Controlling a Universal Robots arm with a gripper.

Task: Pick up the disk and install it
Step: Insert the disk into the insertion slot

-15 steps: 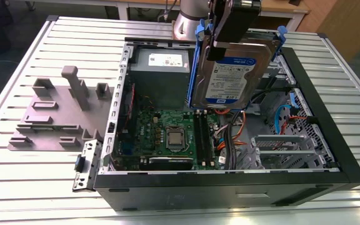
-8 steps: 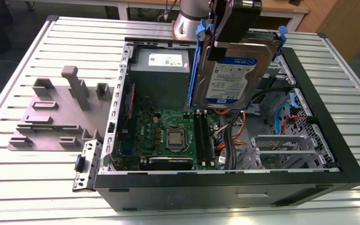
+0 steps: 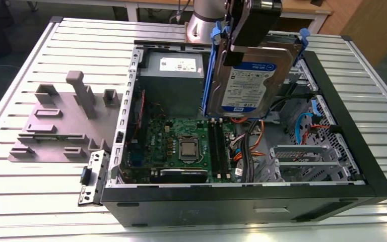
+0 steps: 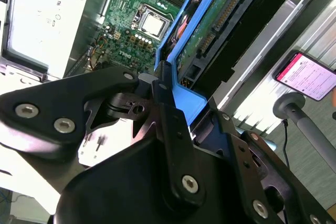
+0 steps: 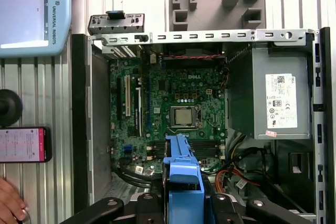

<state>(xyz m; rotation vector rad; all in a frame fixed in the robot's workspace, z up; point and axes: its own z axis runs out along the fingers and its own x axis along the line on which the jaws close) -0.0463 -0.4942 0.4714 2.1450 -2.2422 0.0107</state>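
The disk [image 3: 251,83] is a silver drive with a white-and-blue label in a blue plastic bracket. It hangs upright, slightly tilted, above the back of the open computer case [image 3: 247,199]. My gripper [image 3: 251,22] is shut on its top end. In the second wrist view the black fingers [image 4: 167,103] clamp the blue bracket, and the disk's [image 4: 218,22] green circuit side faces the camera. In the first wrist view the bracket's blue edge [image 5: 181,177] sticks out from the gripper [image 5: 181,208] over the motherboard.
Inside the case lie a green motherboard [image 3: 180,143], a grey power-supply box [image 3: 173,80] and a metal drive cage [image 3: 308,161] with loose cables. A grey fixture plate [image 3: 62,123] sits at the exterior view's left. A phone [image 5: 22,144] and a hand [image 5: 8,205] are beside the case.
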